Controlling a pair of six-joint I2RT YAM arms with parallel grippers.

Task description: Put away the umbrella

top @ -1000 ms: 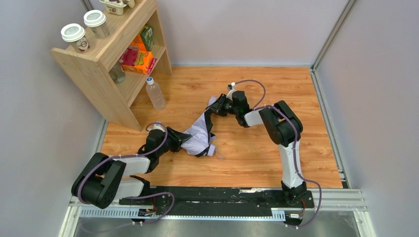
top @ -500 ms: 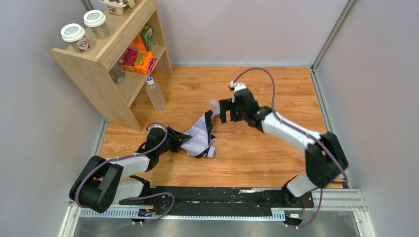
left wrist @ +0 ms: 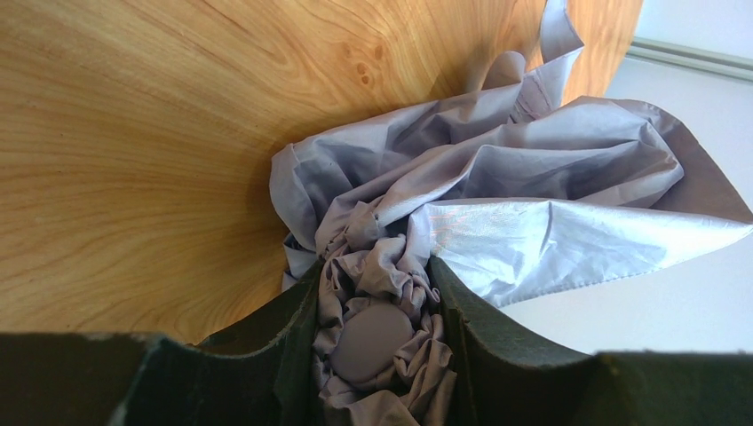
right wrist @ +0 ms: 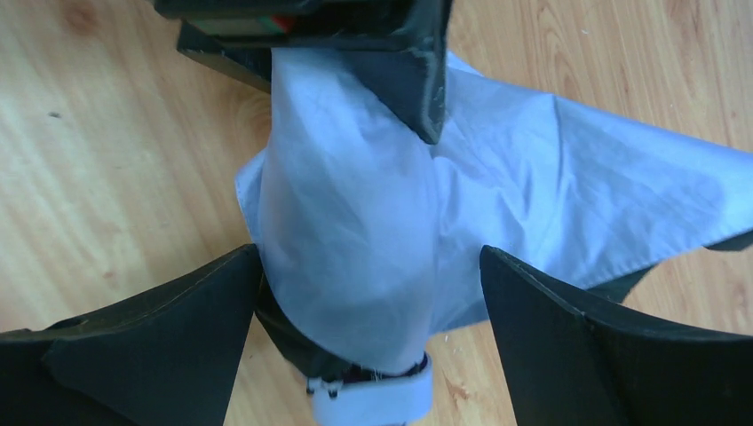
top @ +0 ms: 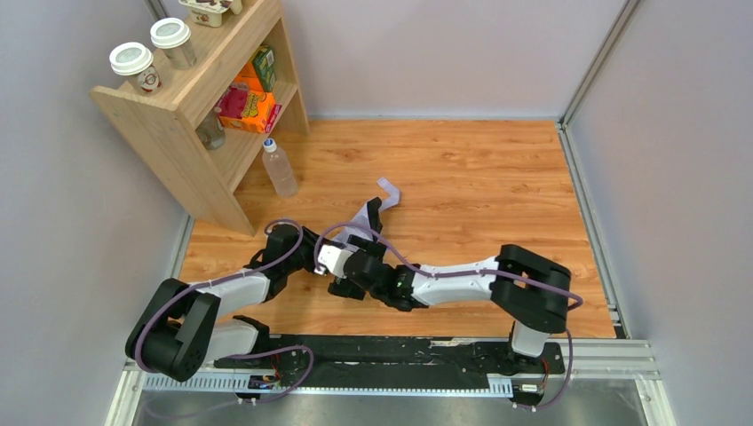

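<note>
Lavender umbrella (left wrist: 497,177), half-hidden from above, clamped in left pincer (left wrist: 375,271); right pincer (right wrist: 368,257) apart astride.

The umbrella (top: 360,227) is collapsed but not furled. Its pale lavender-white fabric is crumpled in loose folds, and it lies on the wood-grain bench (top: 479,169), left of centre. A narrow fabric strap (top: 389,190) trails from its far end, flat on the bench. The near end is gathered into a tight bunch around a rounded, fabric-covered cap (left wrist: 371,342), which is pinched between the fingers of the left hand (left wrist: 375,302). Dark parts show at the fabric's edge.
</note>
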